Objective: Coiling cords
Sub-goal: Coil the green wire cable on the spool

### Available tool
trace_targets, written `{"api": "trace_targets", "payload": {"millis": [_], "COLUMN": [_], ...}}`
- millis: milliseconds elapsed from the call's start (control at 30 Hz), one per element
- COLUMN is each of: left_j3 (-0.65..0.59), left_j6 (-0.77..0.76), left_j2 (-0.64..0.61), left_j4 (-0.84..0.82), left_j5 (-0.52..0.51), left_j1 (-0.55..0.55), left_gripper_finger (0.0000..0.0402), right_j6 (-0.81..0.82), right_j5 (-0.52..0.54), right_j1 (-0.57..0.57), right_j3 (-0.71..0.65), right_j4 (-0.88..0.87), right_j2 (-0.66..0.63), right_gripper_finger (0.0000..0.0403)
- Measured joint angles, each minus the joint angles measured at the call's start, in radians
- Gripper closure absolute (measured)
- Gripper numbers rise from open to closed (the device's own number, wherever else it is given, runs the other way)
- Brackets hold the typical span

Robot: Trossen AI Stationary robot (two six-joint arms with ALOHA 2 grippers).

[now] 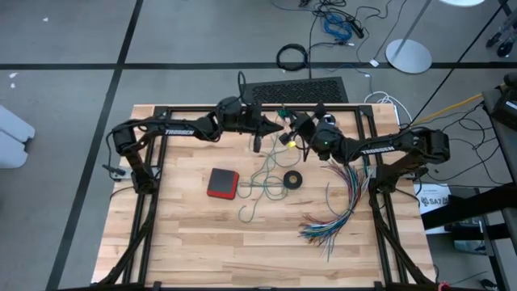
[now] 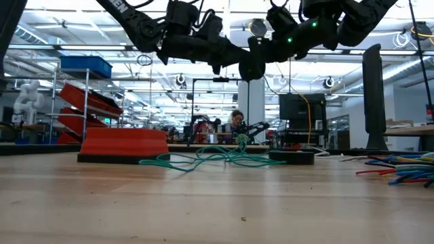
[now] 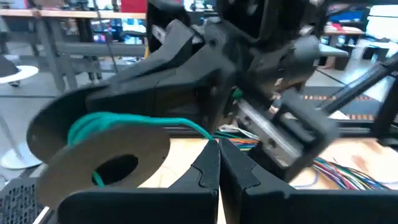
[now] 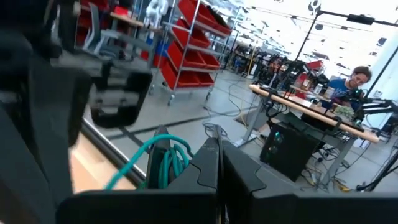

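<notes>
Both arms meet high over the table's far middle. My left gripper (image 3: 217,155) is shut, with the teal-green cord (image 3: 124,121) running from turns behind a grey disc with a hole (image 3: 106,158) to its fingertips. My right gripper (image 4: 219,155) is shut too, and several teal loops (image 4: 169,158) hang beside one of its fingers. From the grippers (image 1: 284,129) the cord drops to a loose tangle on the table (image 1: 262,187). My left gripper has the teal-green cord at its fingertips (image 3: 210,138), and the strand ends right where the two shut fingers meet. The fingers point level, toward the right arm. The strand leads slack from there to the turns by the disc. My right gripper has teal loops against the outer side of one finger (image 4: 186,152). I cannot tell whether any cord lies between its fingers, which point level.
On the table lie a red block (image 1: 222,183), a small black tape ring (image 1: 292,179) and a fanned bundle of multicoloured wires (image 1: 339,206) at the right. The near half of the wooden top (image 1: 210,250) is mostly bare. A person sits at a bench far behind (image 4: 357,78).
</notes>
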Motion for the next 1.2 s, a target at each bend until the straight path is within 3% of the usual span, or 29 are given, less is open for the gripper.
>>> {"api": "trace_targets", "payload": {"millis": [300,800,1200], "left_j3": [0.000,-0.001,-0.001], "left_j6": [-0.072,-0.072,-0.072], "left_j2": [0.050,0.121,0.124], "left_j4": [0.143,0.146,0.167], "left_j5": [-0.020,-0.115,-0.126], "left_j1": [-0.030,-0.045,-0.047], "left_gripper_finger": [0.0402,0.0402,0.0402], "right_j6": [0.034,0.042,0.021], "right_j5": [-0.083,-0.156,-0.196], "right_j1": [-0.007,-0.012,-0.011], "right_j3": [0.000,0.000,0.000], "right_j4": [0.110,0.221,0.245], "right_j2": [0.000,0.000,-0.001], "right_gripper_finger": [0.0403,0.0403,0.0403]}}
